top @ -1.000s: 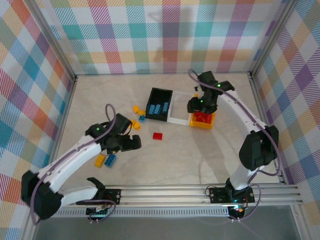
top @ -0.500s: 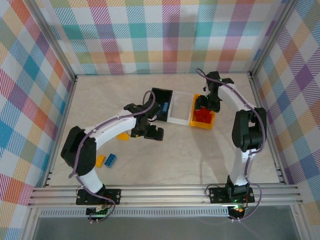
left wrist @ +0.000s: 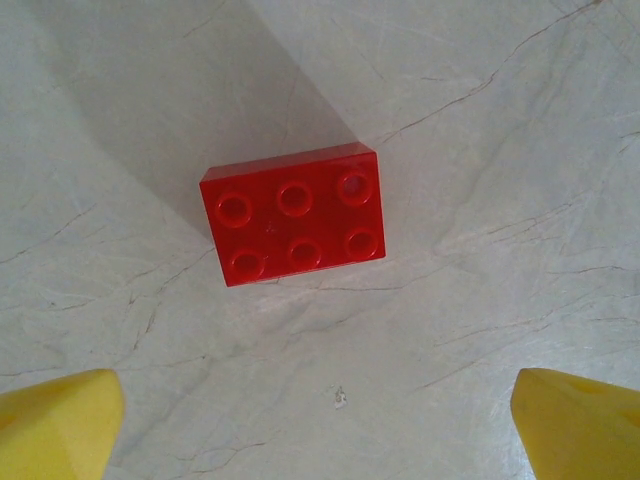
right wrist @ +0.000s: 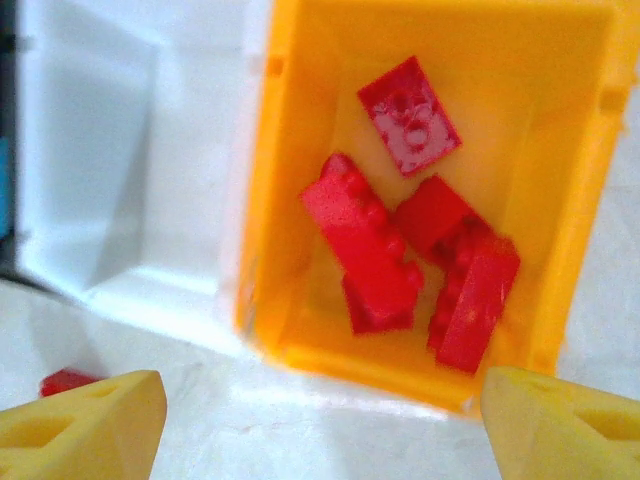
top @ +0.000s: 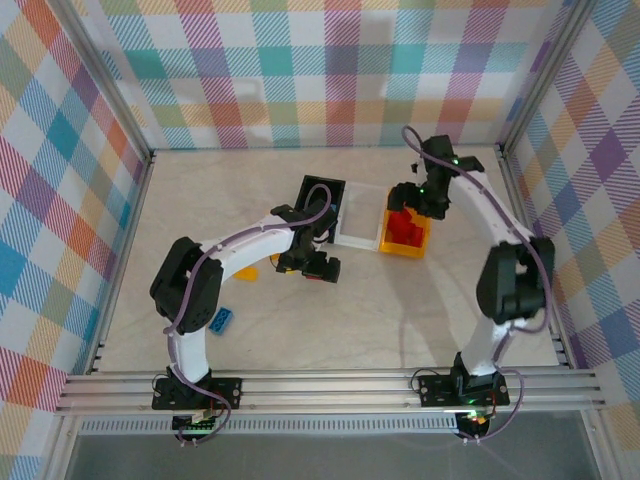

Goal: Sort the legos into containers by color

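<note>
Legos are partly sorted on the pale desk (top: 400, 320), and some wait loose on it. Three containers stand side by side toward the far edge: the black bin (top: 325, 185), next the white bin (top: 358, 222), and the yellow-orange bin (top: 403, 250) nearest to the right edge. The yellow-orange one holds several red legos (right wrist: 370, 250).

The right claw (top: 410, 195) hangs over this bin. It is spread wide and carries nothing, its tips standing at both lower corners of its wrist view. The left claw (left wrist: 320, 430) is stretched to the middle of the desk, on the near side of the black bin. It is also wide open and empty.

Directly below it lies a single red brick (left wrist: 292, 212), flat with the studs up, touching neither finger. In the left wrist view the brick sits ahead of the fingertips, and its long axis runs almost along the line between them, only a little tilted. So I judge the left arm is the nearer one, and it should move forward and down so that the fingers meet the two short ends.

Toward the left edge a yellow brick (top: 245, 272) and a blue brick (top: 222, 319) are loose.
</note>
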Motion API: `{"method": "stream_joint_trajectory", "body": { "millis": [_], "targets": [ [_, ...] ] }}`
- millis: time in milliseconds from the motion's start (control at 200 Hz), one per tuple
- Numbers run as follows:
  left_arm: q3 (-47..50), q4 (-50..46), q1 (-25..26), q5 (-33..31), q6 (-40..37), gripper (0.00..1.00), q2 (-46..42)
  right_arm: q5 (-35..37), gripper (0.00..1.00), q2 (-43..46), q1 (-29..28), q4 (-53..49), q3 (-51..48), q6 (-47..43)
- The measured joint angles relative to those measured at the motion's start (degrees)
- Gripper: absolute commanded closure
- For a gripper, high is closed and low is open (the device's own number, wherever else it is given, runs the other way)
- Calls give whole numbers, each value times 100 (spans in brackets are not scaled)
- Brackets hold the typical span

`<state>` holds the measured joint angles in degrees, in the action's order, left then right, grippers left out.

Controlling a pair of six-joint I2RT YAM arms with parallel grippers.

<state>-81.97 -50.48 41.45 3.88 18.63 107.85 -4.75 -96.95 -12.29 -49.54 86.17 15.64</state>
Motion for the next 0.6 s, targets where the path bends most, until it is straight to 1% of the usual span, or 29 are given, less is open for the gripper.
{"method": "stream_joint_trajectory", "body": {
  "millis": [60, 140, 190, 225, 295, 385, 600],
  "targets": [
    [13, 44, 17, 0, 13, 3, 0, -57, 18, 907, -269, 422, -890, 203],
    [48, 160, 46, -2, 44, 5, 4, -46, 18, 2116, -933, 894, -2041, 494],
    [50, 181, 55, -7, 57, 6, 33, -127, 19, 2627, -1346, 1110, -2597, 680],
    [50, 221, 59, -13, 68, 7, 70, -181, 19, 2887, -1515, 1193, -2931, 837],
    [11, 262, 63, -55, 85, 9, 203, -192, 19, 3167, -1561, 1276, -3458, 1113],
    [-160, 260, 70, -118, 107, 11, 490, -155, 19, 3307, -1534, 1191, -3818, 1266],
    [-483, 256, 76, -345, 127, 15, 966, 61, 19, 3738, -1526, 990, -3733, 1167]
  ]
}}
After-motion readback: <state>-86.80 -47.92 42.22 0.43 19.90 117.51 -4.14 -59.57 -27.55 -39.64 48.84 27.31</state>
